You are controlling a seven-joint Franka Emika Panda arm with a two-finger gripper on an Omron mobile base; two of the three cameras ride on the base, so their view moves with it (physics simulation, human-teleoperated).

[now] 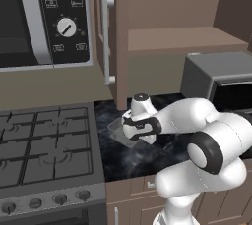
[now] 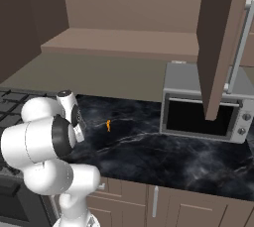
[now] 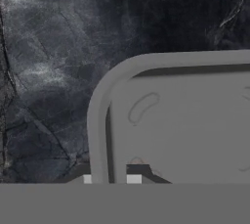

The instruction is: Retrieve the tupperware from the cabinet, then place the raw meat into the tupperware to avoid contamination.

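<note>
**Tub down on counter, meat not yet in**

On dark marble counter (image 1: pixel 113 116) beside stove (image 1: pixel 44 145): tupperware (image 1: pixel 120 129), out of open cabinet (image 1: pixel 187 37), rim between open gripper (image 3: pixel 111 179) fingertips. Further right: raw meat (image 2: pixel 108 125), apart from tub, not yet moved. Toaster oven (image 2: pixel 203 109) at far right.

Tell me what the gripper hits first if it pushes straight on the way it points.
Probably the tupperware wall its fingertips already straddle, then the dark counter beneath; depth is unclear.

Dark marble counter (image 2: pixel 163 156) between gas stove (image 1: pixel 44 145) and grey toaster oven (image 2: pixel 203 109).
</note>
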